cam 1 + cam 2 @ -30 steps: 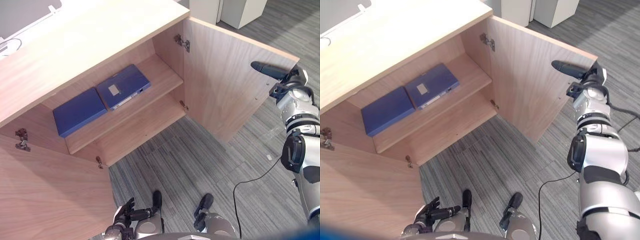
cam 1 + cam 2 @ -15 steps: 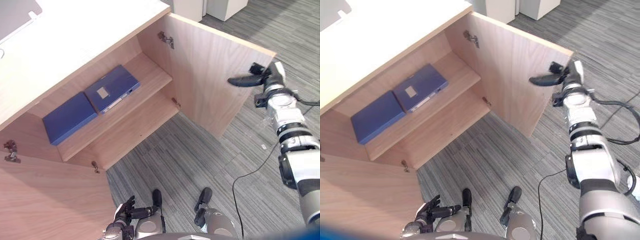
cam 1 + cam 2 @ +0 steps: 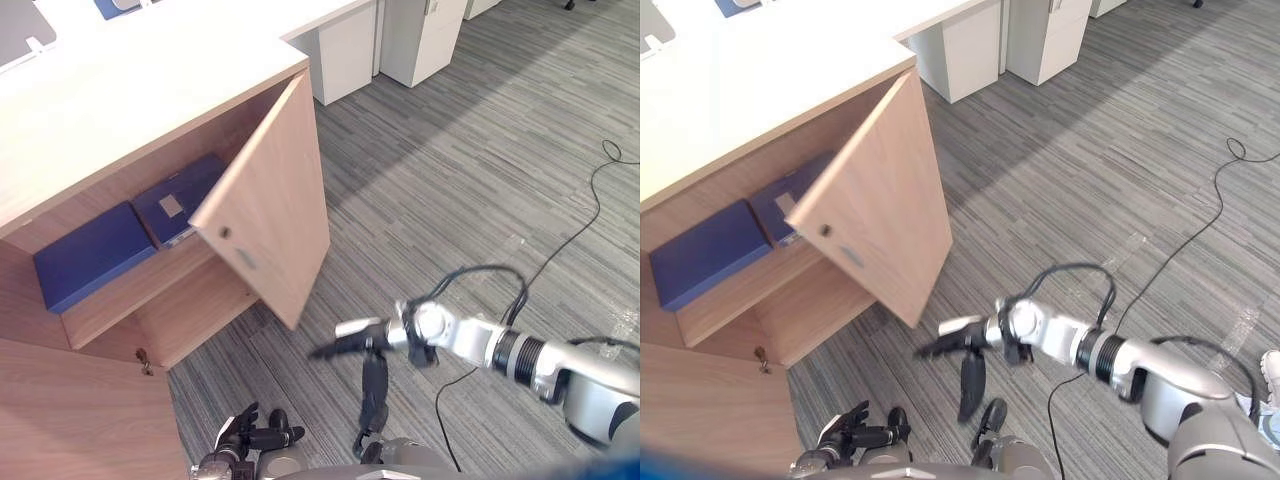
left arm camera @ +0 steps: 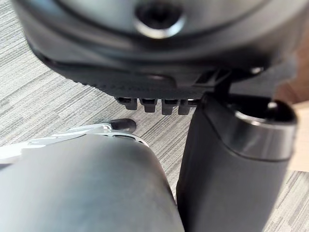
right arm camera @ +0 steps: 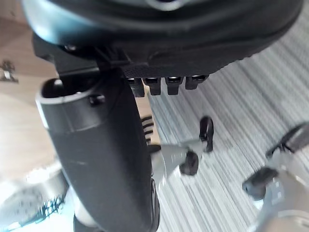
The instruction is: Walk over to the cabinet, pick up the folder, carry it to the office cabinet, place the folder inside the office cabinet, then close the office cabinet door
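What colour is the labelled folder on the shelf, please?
The folder is blue, best seen in left eye view.

The folder point(image 3: 190, 180) bears an unreadable white label.

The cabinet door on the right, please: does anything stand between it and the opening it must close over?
Nothing visible does: the door hangs half shut, the blue folders lie back on the shelf, and the right hand is outside it.
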